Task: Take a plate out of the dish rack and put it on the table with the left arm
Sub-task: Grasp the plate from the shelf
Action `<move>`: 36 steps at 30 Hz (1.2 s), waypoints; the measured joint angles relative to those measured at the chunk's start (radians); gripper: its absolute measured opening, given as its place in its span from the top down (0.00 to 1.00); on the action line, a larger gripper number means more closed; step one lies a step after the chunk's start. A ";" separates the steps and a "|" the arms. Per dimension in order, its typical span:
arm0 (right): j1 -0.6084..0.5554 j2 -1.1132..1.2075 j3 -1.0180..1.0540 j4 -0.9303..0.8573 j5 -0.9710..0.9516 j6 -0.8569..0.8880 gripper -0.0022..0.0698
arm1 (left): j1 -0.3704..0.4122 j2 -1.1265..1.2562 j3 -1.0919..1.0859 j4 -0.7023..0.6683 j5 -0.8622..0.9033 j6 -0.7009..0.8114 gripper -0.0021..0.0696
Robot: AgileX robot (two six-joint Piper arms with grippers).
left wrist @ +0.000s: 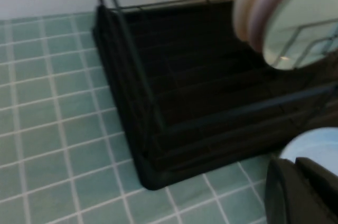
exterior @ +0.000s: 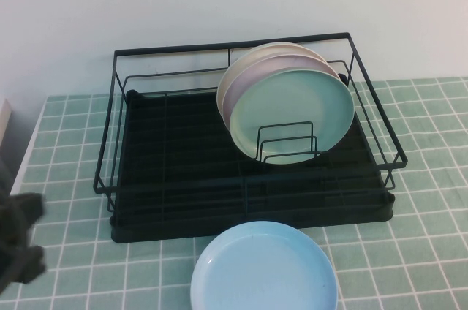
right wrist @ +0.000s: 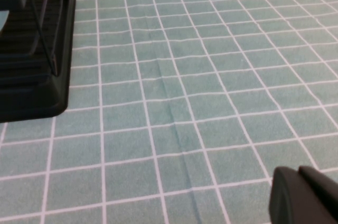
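Note:
The mint-green plate (exterior: 296, 116) stands on edge in the black dish rack (exterior: 183, 149), at the front of a stack against the small wire dividers. It also shows in the left wrist view (left wrist: 301, 28), at the top right. My left arm (exterior: 18, 240) is a dark blur at the table's left edge, well left of the rack. My left gripper (left wrist: 293, 167) is shut and empty above the tiled table (left wrist: 53, 118), near the rack's front corner. My right gripper (right wrist: 297, 174) is shut and empty over bare tiles, to the right of the rack (right wrist: 31, 76).
A pale pink plate (exterior: 247, 77) and a cream plate (exterior: 248, 58) stand behind the mint one. A light sky-blue plate (exterior: 263, 270) lies flat on the table (exterior: 73, 127) in front of the rack; it also shows in the left wrist view (left wrist: 317, 147).

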 joint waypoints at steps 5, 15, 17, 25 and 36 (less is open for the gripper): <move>0.000 0.000 0.000 0.000 0.000 0.000 0.97 | 0.000 0.160 0.000 -0.286 0.052 0.328 0.97; 0.000 0.000 0.000 0.000 0.000 0.000 0.97 | -0.046 0.464 -0.153 -0.616 0.046 0.609 0.50; 0.000 0.000 0.000 0.000 0.000 0.000 0.97 | -0.092 0.516 -0.210 -0.639 0.046 0.684 0.41; 0.000 0.000 0.000 0.000 0.000 0.000 0.97 | -0.315 0.687 -0.397 -0.657 -0.116 0.988 0.33; 0.000 0.000 0.000 0.000 0.000 0.000 0.97 | -0.549 0.876 -0.463 -0.707 -0.503 1.217 0.33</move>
